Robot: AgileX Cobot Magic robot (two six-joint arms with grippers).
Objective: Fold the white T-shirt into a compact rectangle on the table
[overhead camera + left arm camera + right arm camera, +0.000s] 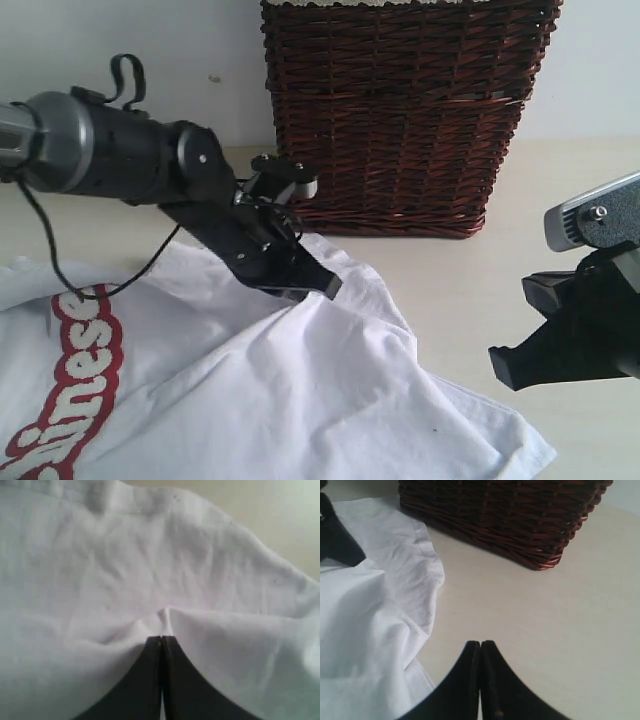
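The left arm [100, 145] is grey and black cylinders trailing a thin black cable [150, 265] (small screws dot its wrist); the right arm [595, 215] is silver-capped and black.

A dark reddish-brown wicker basket [400, 120] stood upright at the back of the scene, in front of a pale wall [180, 40]. Its sides were woven in close horizontal rows, with a raised band running across them about halfway up, and they narrowed slightly toward a thicker braided base. The top edge was cut off by the frame. A small dark mark [213, 78] sat on the wall left of the basket.
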